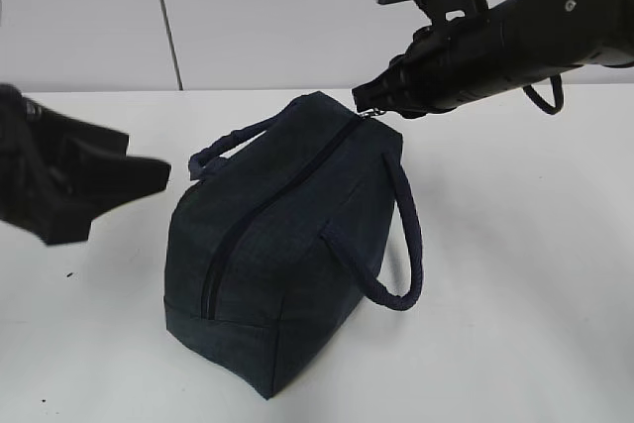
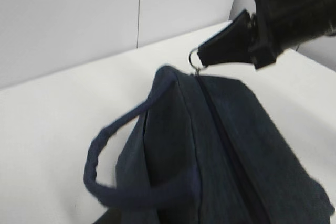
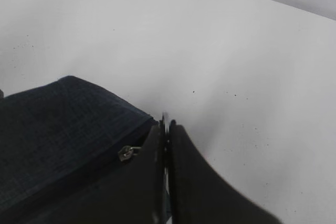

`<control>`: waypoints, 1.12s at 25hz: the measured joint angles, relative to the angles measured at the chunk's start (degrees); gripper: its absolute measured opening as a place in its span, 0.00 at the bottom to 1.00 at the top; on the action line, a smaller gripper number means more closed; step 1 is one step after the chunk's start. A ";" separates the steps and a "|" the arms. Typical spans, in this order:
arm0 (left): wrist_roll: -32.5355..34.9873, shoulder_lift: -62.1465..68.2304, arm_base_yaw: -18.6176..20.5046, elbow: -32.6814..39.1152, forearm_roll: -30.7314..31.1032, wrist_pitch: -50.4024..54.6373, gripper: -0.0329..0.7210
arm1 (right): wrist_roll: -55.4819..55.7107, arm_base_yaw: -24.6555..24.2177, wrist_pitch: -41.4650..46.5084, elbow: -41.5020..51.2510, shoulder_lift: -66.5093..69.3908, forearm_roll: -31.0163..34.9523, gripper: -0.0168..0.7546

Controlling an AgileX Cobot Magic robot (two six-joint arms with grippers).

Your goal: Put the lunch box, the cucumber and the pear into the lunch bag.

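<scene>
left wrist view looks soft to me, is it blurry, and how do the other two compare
Left wrist view: the lunch bag and its handle are smeared. Right wrist view: the right gripper is a dark blur up close. Exterior view: bag sharp, left gripper slightly blurred.

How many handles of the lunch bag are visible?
2: one handle loops on the lunch bag's left side, the other handle hangs on its right side.

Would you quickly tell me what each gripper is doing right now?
Left gripper: cannot be told; holds nothing visible.
Right gripper: shut on the zipper ring pull of the lunch bag.
</scene>
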 joint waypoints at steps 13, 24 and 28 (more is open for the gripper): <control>-22.37 30.01 -4.85 -34.13 17.01 4.17 0.53 | 0.00 0.00 0.12 0.00 0.00 2.57 0.03; -30.61 35.90 -6.89 -37.17 23.51 7.22 0.48 | 0.00 0.00 0.12 0.00 0.00 3.00 0.03; -33.02 37.88 -7.31 -37.17 23.93 7.58 0.14 | 0.00 0.00 -0.49 0.00 0.00 3.48 0.03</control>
